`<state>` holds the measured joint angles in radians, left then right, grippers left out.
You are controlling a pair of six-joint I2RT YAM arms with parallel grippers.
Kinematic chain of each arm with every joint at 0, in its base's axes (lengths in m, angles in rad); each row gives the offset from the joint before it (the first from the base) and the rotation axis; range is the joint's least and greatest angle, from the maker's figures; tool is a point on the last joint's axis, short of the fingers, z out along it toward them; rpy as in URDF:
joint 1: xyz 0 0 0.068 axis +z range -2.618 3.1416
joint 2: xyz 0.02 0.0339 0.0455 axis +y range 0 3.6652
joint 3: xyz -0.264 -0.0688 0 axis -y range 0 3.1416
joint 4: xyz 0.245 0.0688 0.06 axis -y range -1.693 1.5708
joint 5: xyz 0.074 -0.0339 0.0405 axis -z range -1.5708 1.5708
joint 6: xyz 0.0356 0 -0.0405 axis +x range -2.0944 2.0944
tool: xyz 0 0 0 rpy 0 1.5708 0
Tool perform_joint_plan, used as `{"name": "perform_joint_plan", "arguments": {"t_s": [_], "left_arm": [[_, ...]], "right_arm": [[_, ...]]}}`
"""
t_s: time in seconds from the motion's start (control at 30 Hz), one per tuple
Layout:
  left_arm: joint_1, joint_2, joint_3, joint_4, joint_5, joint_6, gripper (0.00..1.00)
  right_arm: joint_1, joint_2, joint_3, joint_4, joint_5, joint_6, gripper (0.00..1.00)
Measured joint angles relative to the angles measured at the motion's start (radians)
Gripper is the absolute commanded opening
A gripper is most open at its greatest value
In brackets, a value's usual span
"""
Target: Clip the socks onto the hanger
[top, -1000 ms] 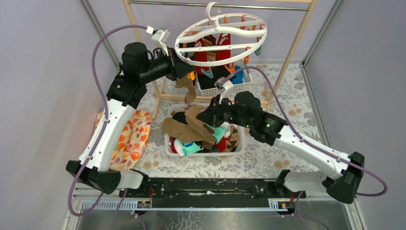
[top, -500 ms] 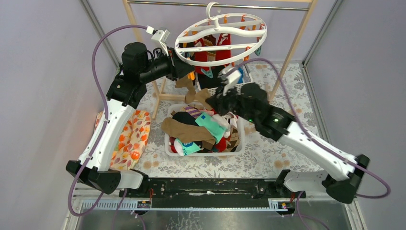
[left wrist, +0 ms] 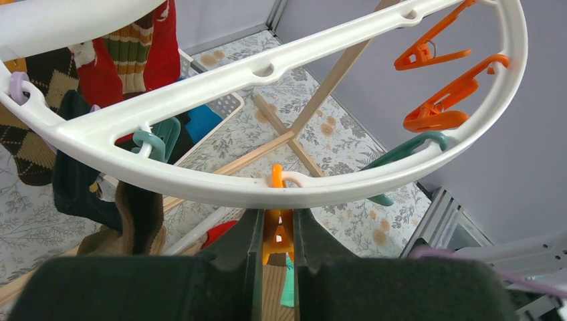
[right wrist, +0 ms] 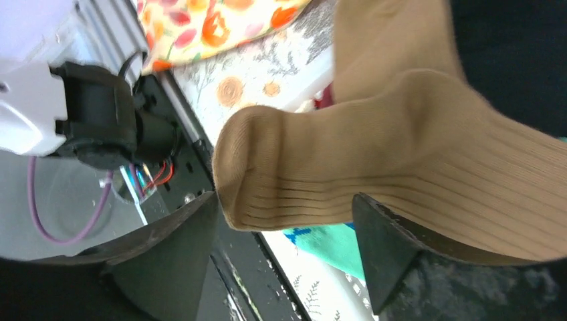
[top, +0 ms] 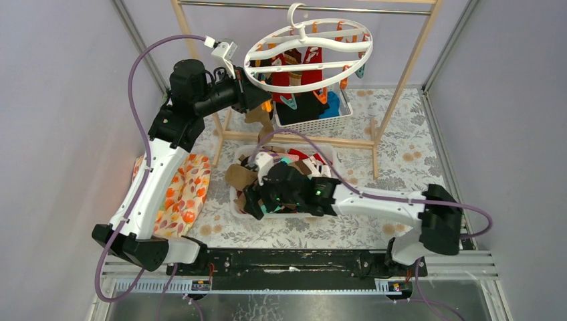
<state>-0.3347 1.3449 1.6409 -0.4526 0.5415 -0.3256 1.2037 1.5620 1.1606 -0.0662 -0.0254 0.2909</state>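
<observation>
- Lilac walls enclose a table under a floral cloth; a wooden-and-metal rail frame stands at the far side.
- The hanger hangs by its hook from the top rail, ring tilted, with orange and teal clips dangling from the rim.
- Already clipped on the hanger, seen from the left wrist: a red sock, a brown argyle sock and a dark green sock.
- The left gripper is raised to the near-left rim of the hanger. In its wrist view the fingers are drawn close together, pinching an orange clip that hangs just under the rim.
- The rest of the socks lie heaped in the front basket, below the hanger. A rear basket sits under the frame with dark and blue fabric inside.
- The right gripper is reaching low into the near-left part of the front basket.
- Right wrist view: fingers spread wide, with the rounded end of a tan sock lying between the tips, not clamped. A mint-green sock shows just beneath it.
- An orange leaf-print cloth lies on the table left of the front basket.
</observation>
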Motion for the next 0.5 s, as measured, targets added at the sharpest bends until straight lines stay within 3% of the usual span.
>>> {"name": "perform_joint_plan", "arguments": {"t_s": [0.07, 0.13, 0.33, 0.5], "left_arm": [[0.000, 0.000, 0.000, -0.001, 0.000, 0.003, 0.00], [0.000, 0.000, 0.000, -0.003, 0.001, 0.003, 0.00], [0.000, 0.000, 0.000, -0.006, 0.006, 0.004, 0.00], [0.000, 0.000, 0.000, -0.006, 0.013, 0.004, 0.00]], "right_arm": [[-0.008, -0.062, -0.046, 0.026, 0.053, 0.055, 0.99], [-0.030, -0.152, -0.103, 0.045, 0.094, 0.136, 1.00], [-0.264, -0.370, -0.286, 0.130, 0.092, 0.405, 0.90], [-0.447, -0.431, -0.479, 0.161, 0.037, 0.602, 0.83]]}}
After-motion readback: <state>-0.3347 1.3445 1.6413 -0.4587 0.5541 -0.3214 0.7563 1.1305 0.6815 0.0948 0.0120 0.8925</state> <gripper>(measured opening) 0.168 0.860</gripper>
